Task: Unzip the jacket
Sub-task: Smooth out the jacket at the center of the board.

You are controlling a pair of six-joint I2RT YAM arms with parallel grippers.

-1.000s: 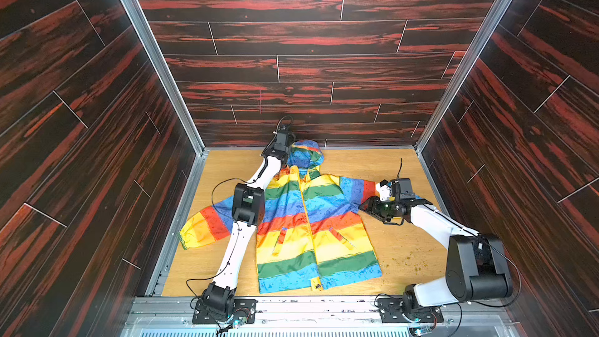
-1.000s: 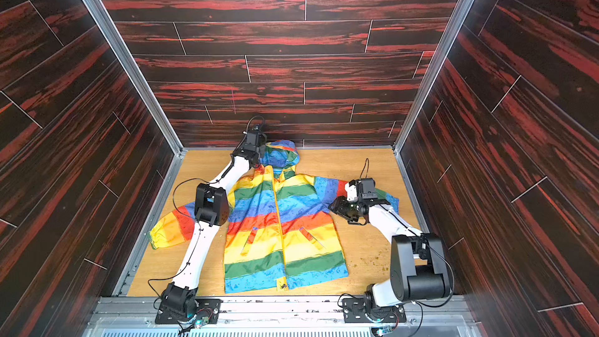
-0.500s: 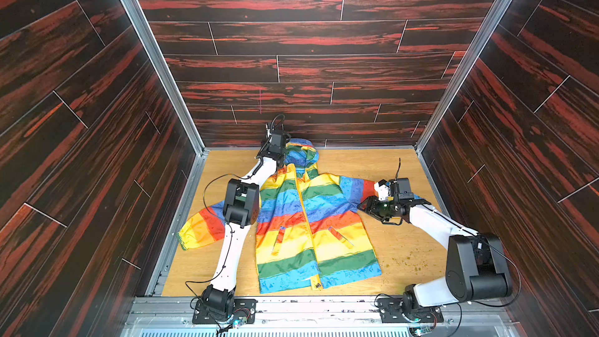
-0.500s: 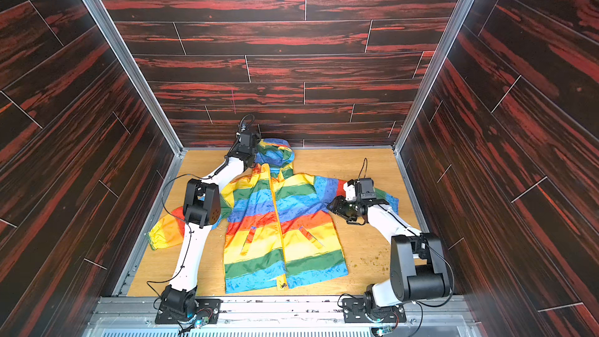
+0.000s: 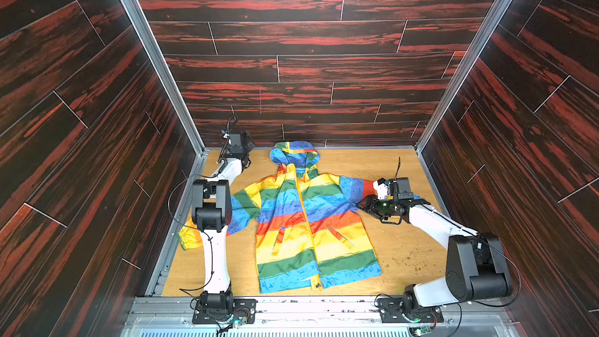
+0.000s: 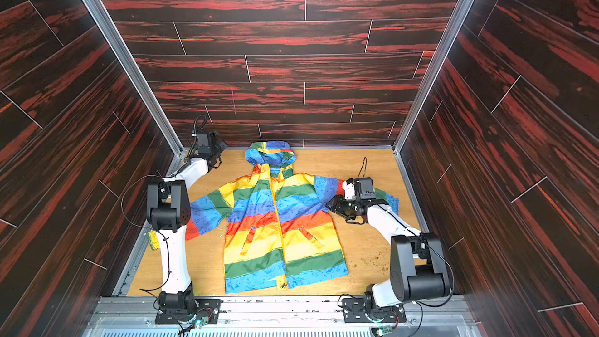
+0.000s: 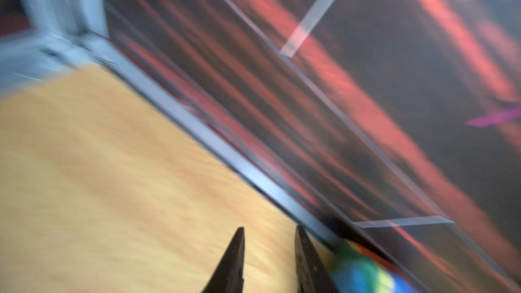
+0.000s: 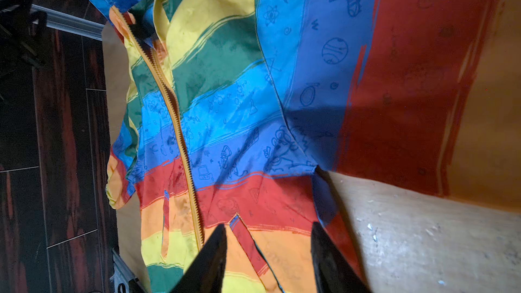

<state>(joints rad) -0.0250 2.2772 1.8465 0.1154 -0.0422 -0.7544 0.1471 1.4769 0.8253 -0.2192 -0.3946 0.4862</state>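
Top views both showed the jacket (image 5: 327, 222) (image 6: 256, 222) lying flat, front up, in the middle of the wooden worktop (image 5: 389, 163), its hood (image 5: 293, 153) toward the back wall and its hem toward the arm bases. The yellow-orange zipper (image 5: 306, 222) ran open down the chest. One sleeve passed behind the left arm, its yellow cuff (image 5: 188, 238) near the worktop's edge; the other sleeve lay under the right arm's wrist.

The left gripper (image 5: 249, 149) hung near the back corner, just beside the hood but apart from it. In the blurred left wrist view its jaws (image 7: 269, 228) stood a little apart with only bare wood between them.

The right gripper (image 5: 361, 204) sat at the jacket's side below the sleeve seam. In the right wrist view its jaws (image 8: 269, 225) stood apart over orange and red fabric, near a slanted pocket (image 8: 245, 232); whether they touched the cloth I could not tell.
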